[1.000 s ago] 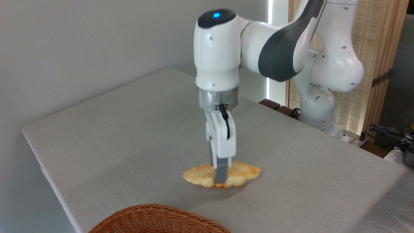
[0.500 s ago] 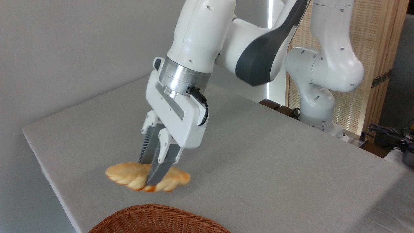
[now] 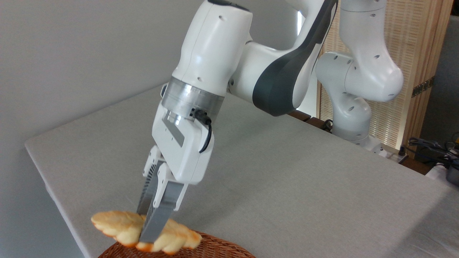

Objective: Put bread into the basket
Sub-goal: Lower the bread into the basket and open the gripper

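The claw [image 3: 145,225] is clamped across the middle of the bread [image 3: 118,227], one finger [image 3: 157,218] in front and the other behind. The bread hangs level in the air, clear of the table [image 3: 287,172], above the far rim of the basket [image 3: 218,249] at the bottom edge of the view. Most of the basket is cut off by the frame. The arm leans down and to the left. Cables [image 3: 430,147] lie off the table's far right. A slatted wooden screen [image 3: 412,46] stands behind the arm's base.
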Tool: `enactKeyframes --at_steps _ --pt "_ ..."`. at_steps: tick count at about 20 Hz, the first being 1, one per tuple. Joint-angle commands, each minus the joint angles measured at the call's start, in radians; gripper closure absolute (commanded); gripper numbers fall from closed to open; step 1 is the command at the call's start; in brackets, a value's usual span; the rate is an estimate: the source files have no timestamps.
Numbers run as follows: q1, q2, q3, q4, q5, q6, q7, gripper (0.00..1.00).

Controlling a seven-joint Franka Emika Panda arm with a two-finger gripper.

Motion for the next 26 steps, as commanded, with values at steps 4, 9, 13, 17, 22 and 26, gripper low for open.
enactKeyframes --at_steps 4,9,13,17,22,26 --pt "-0.002 0.054 0.009 0.038 0.106 0.043 0.031 0.0" --pt "-0.004 0.058 0.007 0.036 0.106 0.038 0.031 0.0" --pt "-0.008 0.055 0.004 0.03 0.105 0.033 0.028 0.0" --pt "-0.008 0.057 0.002 0.03 0.105 0.033 0.026 0.0" --pt "-0.008 0.052 0.002 0.031 0.102 0.033 0.017 0.0" --pt "-0.011 -0.019 -0.002 0.033 0.092 -0.076 -0.036 0.0"
